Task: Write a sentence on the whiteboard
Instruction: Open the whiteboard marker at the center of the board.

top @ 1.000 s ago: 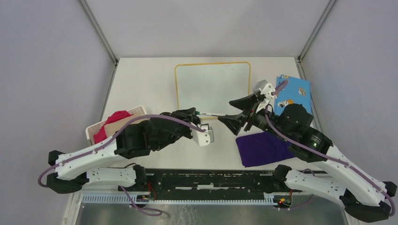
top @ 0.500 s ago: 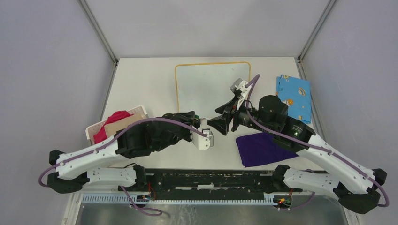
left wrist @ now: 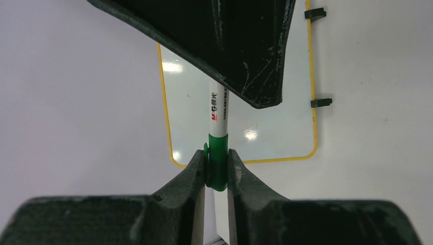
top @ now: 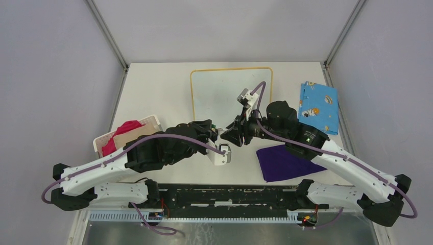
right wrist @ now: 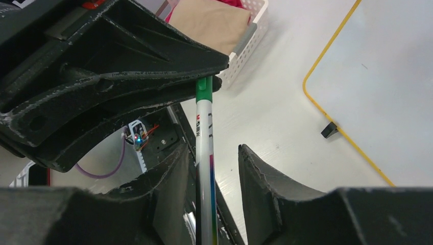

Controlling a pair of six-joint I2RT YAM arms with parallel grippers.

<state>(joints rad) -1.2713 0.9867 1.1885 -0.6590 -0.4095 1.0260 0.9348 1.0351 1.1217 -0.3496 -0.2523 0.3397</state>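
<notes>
Right jaws slid left, gaping around the M&G marker [left wrist: 219, 109] whose green cap [left wrist: 216, 159] left jaws pinch.

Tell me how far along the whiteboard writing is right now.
Done: the marker is up off the table, with the left gripper shut on its green cap. In hand: the right gripper sits open around the marker, apparently ready to grip it and pull it from the cap. Left: uncapping and all of the writing; the whiteboard shows no marks.
</notes>
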